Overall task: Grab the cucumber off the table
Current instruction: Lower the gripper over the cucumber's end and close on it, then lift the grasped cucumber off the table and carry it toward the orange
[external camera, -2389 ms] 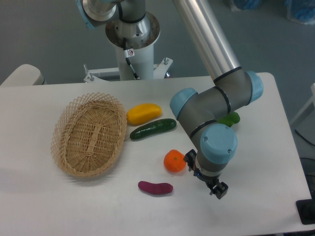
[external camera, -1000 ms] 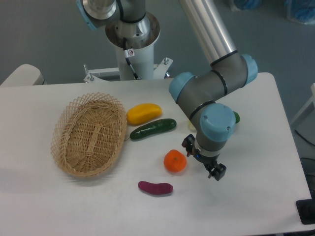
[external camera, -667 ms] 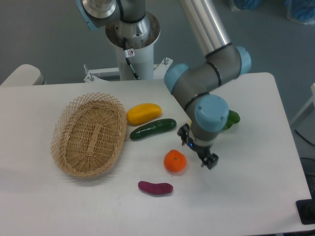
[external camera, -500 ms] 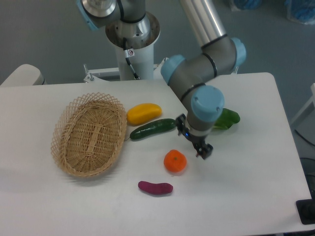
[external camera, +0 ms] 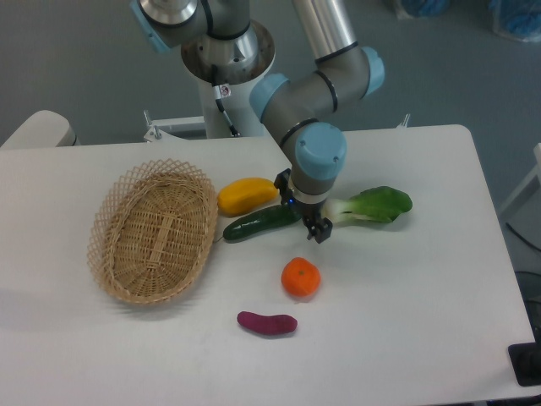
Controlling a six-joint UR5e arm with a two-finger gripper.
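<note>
The dark green cucumber (external camera: pixel 254 223) lies on the white table (external camera: pixel 423 288), just below the yellow fruit (external camera: pixel 246 194), slanting up to the right. My gripper (external camera: pixel 302 211) hangs over the cucumber's right end. One finger shows by the yellow fruit and the other (external camera: pixel 320 232) to the lower right of the cucumber's end. The jaws stand apart and hold nothing. The cucumber's right tip is hidden by the gripper.
A wicker basket (external camera: pixel 155 230) stands at the left. A leafy green vegetable with a white stalk (external camera: pixel 372 205) lies right of the gripper. An orange (external camera: pixel 301 277) and a small purple sweet potato (external camera: pixel 267 322) lie nearer the front.
The arm has swung from the front right of the table up and left, past the orange, to the cucumber's right end. The leafy vegetable has come into full view. No object has moved.
</note>
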